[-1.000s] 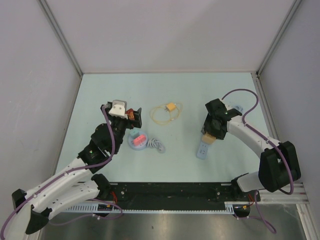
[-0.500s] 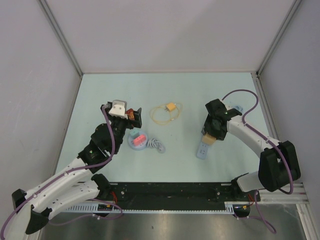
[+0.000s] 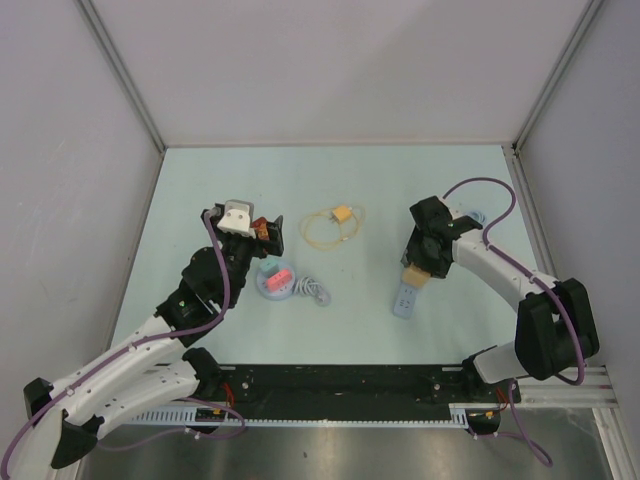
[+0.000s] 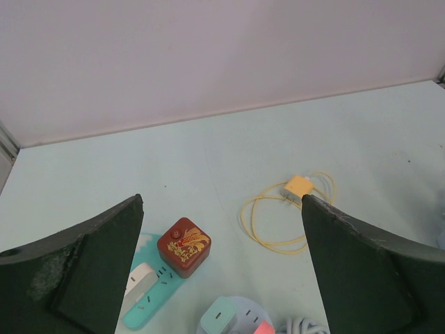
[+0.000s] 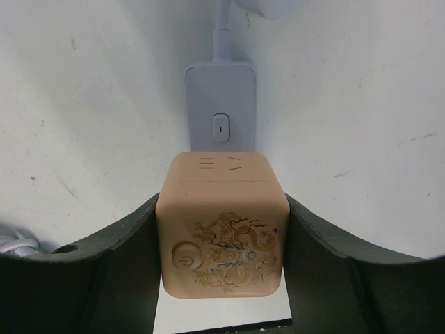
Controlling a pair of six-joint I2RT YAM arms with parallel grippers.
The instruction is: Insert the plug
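The right gripper [image 3: 418, 270] has its fingers clamped on the sides of the tan cube-shaped plug [image 5: 221, 240]. The plug's dragon-printed face points toward the wrist, at the near end of the flat pale lilac power strip [image 5: 220, 97], whose long axis runs away toward its cable. The left gripper [image 4: 221, 203] has its fingers spread wide apart.

Mostly pastels on my screens, plus two ornate cubes.
I see a tan cube [image 5: 222, 226] embossed with a same-coloured dragon-like swirl and a power symbol, above a pale lavender-grey power strip [image 5: 220, 111]. A dark red cube [image 4: 183, 247] with gold ornament sits on a teal strip [image 4: 154, 300]. There is also a yellow corded plug [image 4: 299, 188], and a pink block [image 3: 282, 275] on a light blue disc [image 3: 270, 291]. The table [image 3: 380, 190] reads pale mint.
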